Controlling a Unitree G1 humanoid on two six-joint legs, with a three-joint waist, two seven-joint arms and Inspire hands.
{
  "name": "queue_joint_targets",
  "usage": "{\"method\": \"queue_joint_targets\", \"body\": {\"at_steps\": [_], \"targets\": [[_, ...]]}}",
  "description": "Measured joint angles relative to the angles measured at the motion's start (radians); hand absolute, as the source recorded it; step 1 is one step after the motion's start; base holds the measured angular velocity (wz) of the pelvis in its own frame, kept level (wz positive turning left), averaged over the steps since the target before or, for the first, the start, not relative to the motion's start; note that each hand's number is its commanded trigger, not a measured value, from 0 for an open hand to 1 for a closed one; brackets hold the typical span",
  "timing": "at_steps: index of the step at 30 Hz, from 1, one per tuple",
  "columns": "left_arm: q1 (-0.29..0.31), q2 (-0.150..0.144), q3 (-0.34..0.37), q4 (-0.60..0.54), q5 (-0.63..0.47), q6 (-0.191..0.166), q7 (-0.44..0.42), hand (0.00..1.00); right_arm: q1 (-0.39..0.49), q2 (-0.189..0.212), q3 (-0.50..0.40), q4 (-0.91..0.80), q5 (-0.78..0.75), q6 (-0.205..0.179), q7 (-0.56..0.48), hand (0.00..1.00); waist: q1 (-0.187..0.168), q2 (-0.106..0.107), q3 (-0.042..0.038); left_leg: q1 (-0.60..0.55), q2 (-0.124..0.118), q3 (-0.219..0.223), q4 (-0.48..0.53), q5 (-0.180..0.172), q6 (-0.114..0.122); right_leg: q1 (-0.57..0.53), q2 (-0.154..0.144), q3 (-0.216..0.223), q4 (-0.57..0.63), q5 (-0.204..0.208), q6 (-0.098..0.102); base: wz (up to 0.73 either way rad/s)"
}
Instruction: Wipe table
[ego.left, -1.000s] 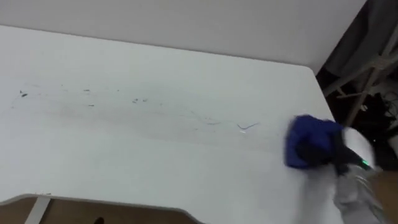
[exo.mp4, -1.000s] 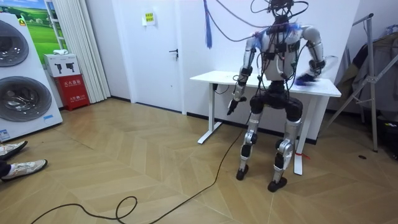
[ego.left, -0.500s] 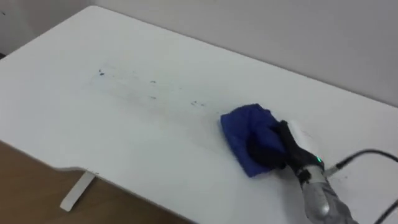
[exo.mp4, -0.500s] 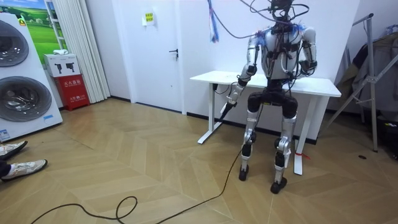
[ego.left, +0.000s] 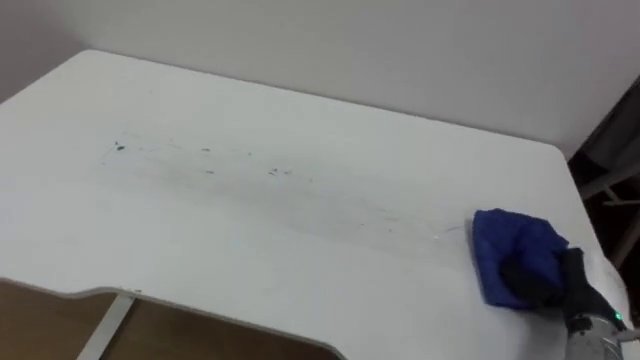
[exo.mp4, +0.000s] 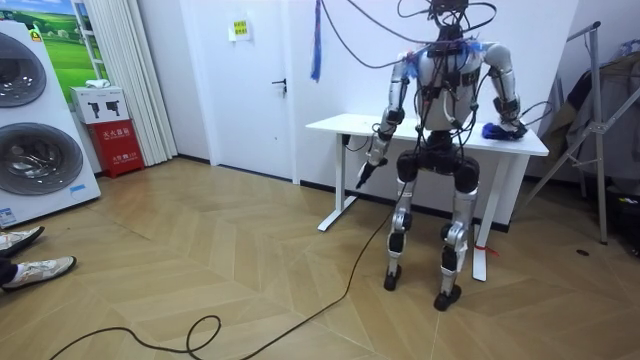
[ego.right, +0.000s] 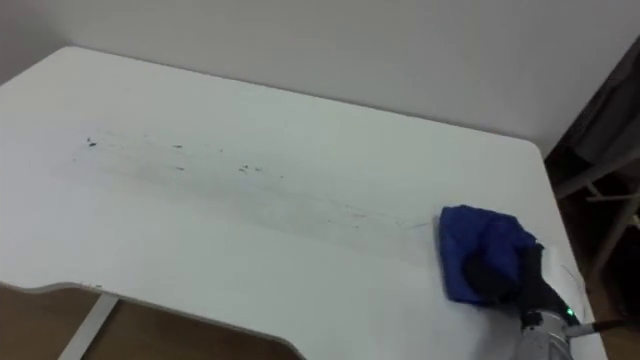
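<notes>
1. Robot stands at the front edge of the white table, facing it, with the wall behind the table.
2. Blue cloth lies bunched on the tabletop near the table's right end, close to the front right corner.
3. Right hand sits on top of the cloth at its near right part, with the forearm coming in from the lower right. It's in contact with the cloth, but I can't tell whether it grips it or presses flat.
4. Left hand hangs low beside the table's left end, off the top. It's open.
5. A line of dark specks and faint smudges runs across the middle of the tabletop, from the left side towards the cloth.
6. The cloth is just past the right end of that line, well apart from the left specks.
</notes>
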Motion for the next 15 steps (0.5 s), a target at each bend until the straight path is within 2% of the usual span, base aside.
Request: {"method": "queue_joint_targets", "body": {"at_steps": [1, 3, 5, 6, 7, 9, 10, 11, 12, 14, 15], "targets": [[0.000, 0.000, -0.001, 0.001, 0.002, 0.005, -0.005, 0.00, -0.027, 0.002, 0.021, -0.009, -0.027, 0.010, 0.021, 1.00, 0.006, 0.001, 0.0016, -0.001, 0.002, -0.006, 0.000, 0.000, 0.000, -0.003, 0.006, 0.000, -0.003, 0.003, -0.004, -0.49], [0.004, 0.001, -0.019, -0.001, -0.004, 0.024, -0.027, 0.00, -0.133, 0.043, 0.108, -0.021, -0.106, 0.021, 0.093, 1.00, 0.031, 0.001, 0.0041, -0.016, 0.003, -0.027, -0.002, 0.007, -0.008, -0.018, 0.015, -0.007, 0.000, -0.004, -0.016, 0.04], [0.006, 0.001, -0.052, -0.012, -0.006, 0.032, -0.037, 0.00, -0.193, 0.049, 0.163, -0.020, -0.119, 0.013, 0.136, 1.00, 0.056, 0.009, 0.0158, -0.015, 0.004, -0.042, -0.003, 0.012, -0.015, -0.017, 0.018, -0.014, -0.002, -0.012, -0.017, 0.29], [0.022, -0.001, -0.052, -0.025, -0.005, 0.035, -0.042, 0.00, -0.206, 0.050, 0.169, -0.020, -0.127, -0.005, 0.156, 1.00, 0.077, 0.010, 0.0162, -0.012, 0.003, -0.051, -0.006, 0.016, -0.011, -0.014, 0.018, -0.019, -0.003, -0.019, -0.016, 0.39], [0.030, -0.001, -0.052, -0.031, -0.005, 0.038, -0.042, 0.00, -0.210, 0.051, 0.175, -0.021, -0.127, -0.008, 0.164, 1.00, 0.079, 0.009, 0.0160, -0.012, 0.001, -0.061, -0.009, 0.017, -0.011, -0.011, 0.017, -0.025, -0.003, -0.021, -0.016, 0.45], [0.076, -0.001, -0.049, -0.042, -0.006, 0.048, -0.047, 0.00, -0.199, 0.050, 0.177, -0.029, -0.138, -0.010, 0.176, 1.00, 0.076, 0.006, 0.0159, -0.008, -0.009, -0.087, -0.012, 0.023, -0.010, 0.000, 0.010, -0.049, -0.003, -0.028, -0.010, 0.39], [0.109, -0.001, -0.049, -0.049, -0.005, 0.055, -0.051, 0.00, -0.152, 0.044, 0.163, -0.038, -0.146, -0.019, 0.168, 1.00, 0.069, 0.003, 0.0156, -0.006, -0.013, -0.095, -0.016, 0.023, -0.010, 0.007, 0.004, -0.064, -0.003, -0.033, -0.004, 0.32], [0.135, 0.001, -0.048, -0.053, -0.002, 0.059, -0.058, 0.00, -0.105, 0.042, 0.142, -0.031, -0.128, -0.065, 0.129, 1.00, 0.059, 0.004, 0.0165, 0.006, -0.016, -0.095, -0.023, 0.023, -0.009, 0.021, 0.001, -0.069, -0.007, -0.035, -0.002, 0.48], [0.146, 0.004, -0.044, -0.049, 0.001, 0.060, -0.065, 0.00, -0.059, 0.041, 0.129, -0.009, -0.102, -0.127, 0.066, 1.00, 0.031, 0.003, 0.0165, 0.017, -0.025, -0.094, -0.025, 0.024, -0.008, 0.048, -0.004, -0.071, -0.016, -0.039, 0.005, 0.45], [0.131, 0.003, -0.025, -0.036, 0.010, 0.056, -0.066, 0.00, 0.024, 0.029, 0.089, -0.007, -0.097, -0.189, -0.026, 1.00, -0.011, -0.006, 0.0178, 0.033, -0.039, -0.086, -0.030, 0.023, -0.001, 0.076, -0.021, -0.066, -0.018, -0.054, 0.029, 0.50], [0.116, 0.003, -0.015, -0.035, 0.028, 0.054, -0.066, 0.00, 0.079, 0.014, 0.050, -0.007, -0.096, -0.217, -0.086, 1.00, -0.025, -0.001, 0.0126, 0.039, -0.045, -0.079, -0.036, 0.019, 0.007, 0.083, -0.028, -0.067, -0.019, -0.060, 0.036, 0.26]]}}
